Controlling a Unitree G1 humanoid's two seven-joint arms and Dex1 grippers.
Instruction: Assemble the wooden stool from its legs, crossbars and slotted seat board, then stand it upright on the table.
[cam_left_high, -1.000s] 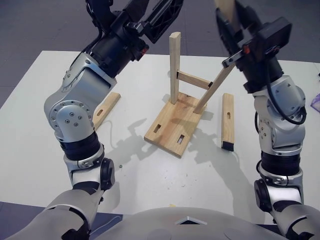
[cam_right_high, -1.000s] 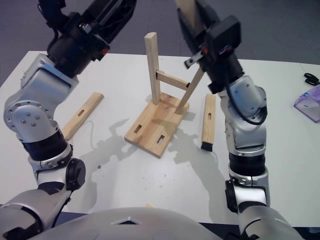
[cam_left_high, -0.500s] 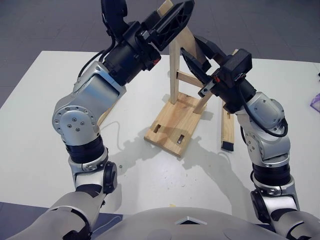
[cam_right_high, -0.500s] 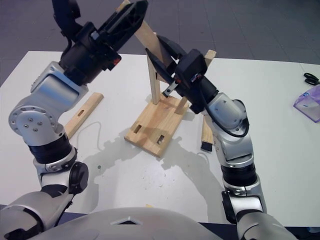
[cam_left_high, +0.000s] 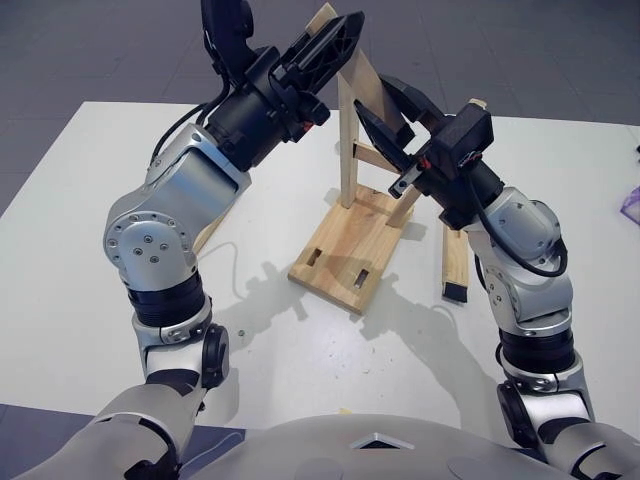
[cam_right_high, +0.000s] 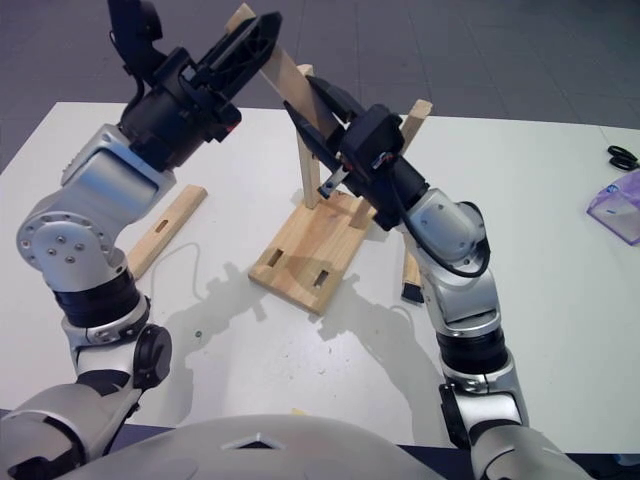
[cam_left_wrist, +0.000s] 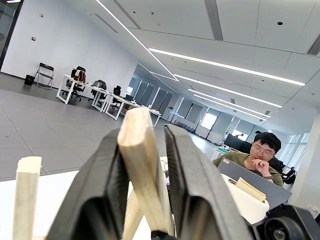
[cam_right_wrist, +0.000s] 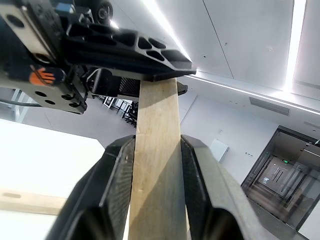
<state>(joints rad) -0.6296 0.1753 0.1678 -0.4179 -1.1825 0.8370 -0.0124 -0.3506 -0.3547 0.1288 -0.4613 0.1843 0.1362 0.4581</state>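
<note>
Since the earlier frame both arms have closed in: a crossbar (cam_right_high: 280, 68) now aloft over seat board (cam_left_high: 345, 250), with the fingers of left gripper (cam_left_high: 340, 35) and right gripper (cam_left_high: 385, 105) clamped on it. Step: crossbar handover. Next: open the right gripper. Count: two standing legs (cam_left_high: 348, 130), one fitted crossbar (cam_left_high: 372, 156), two loose legs (cam_left_high: 455, 265) on tabletop (cam_left_high: 90, 220).

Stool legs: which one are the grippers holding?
None; it's a crossbar raised above the seat board, clamped by left gripper and right gripper. Two loose legs lie flat on the table; two fitted legs stand in the board.
</note>
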